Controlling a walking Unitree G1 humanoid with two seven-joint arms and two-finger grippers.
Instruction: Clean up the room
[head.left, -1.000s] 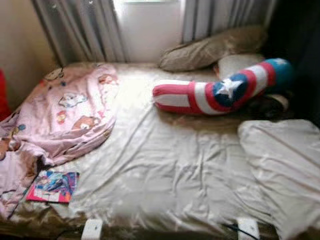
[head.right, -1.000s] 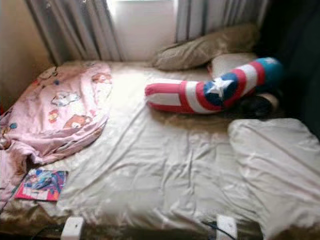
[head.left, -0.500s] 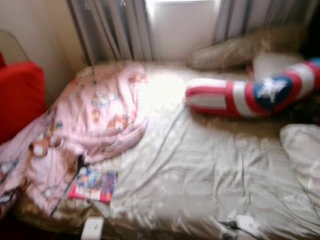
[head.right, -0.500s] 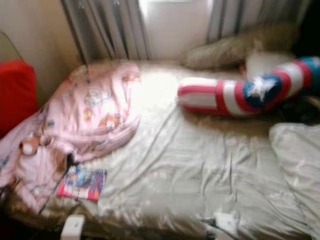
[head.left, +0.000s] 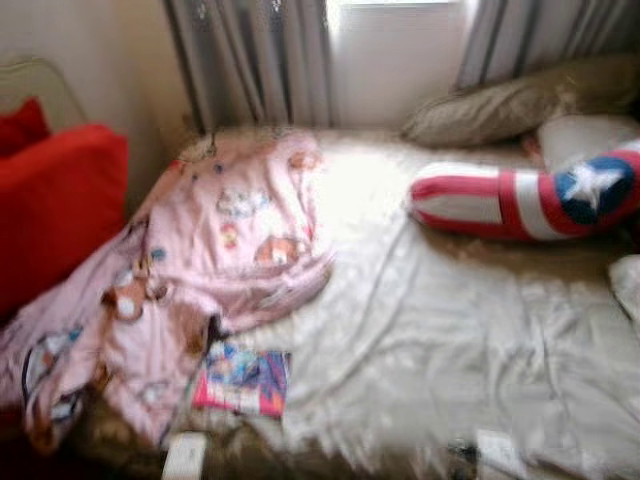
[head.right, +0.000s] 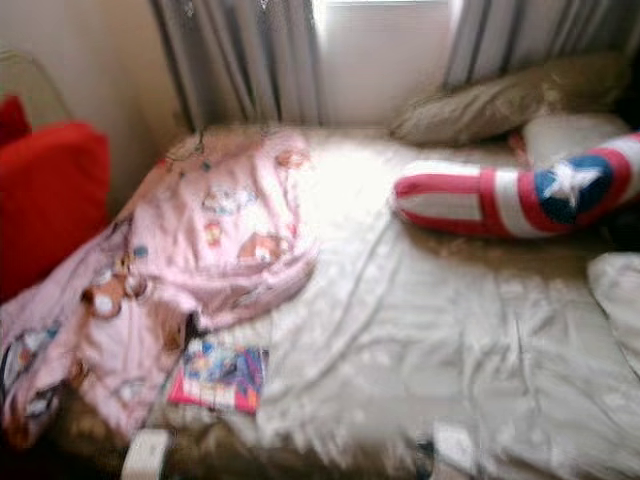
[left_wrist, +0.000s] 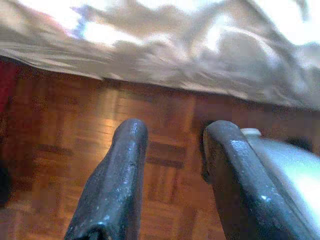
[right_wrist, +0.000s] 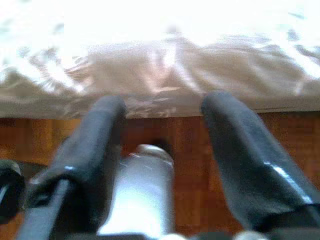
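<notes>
Bed (head.left: 470, 370) under a wrinkled cream satin sheet, seen from its foot, window curtains behind.

Crumpled pink cartoon-print blanket (head.left: 215, 250) drapes over the bed's left side, beside a red cushion (head.left: 50, 205); a red, white and blue star-patterned bolster pillow (head.left: 525, 198) lies at the far right before an olive pillow (head.left: 500, 100); a small colourful picture book (head.left: 243, 378) lies flat at the blanket's near edge. Left gripper (left_wrist: 172, 170) and right gripper (right_wrist: 162, 150) hang over parquet floor (left_wrist: 60, 165) by the bed's edge, fingers spread, holding nothing.
</notes>
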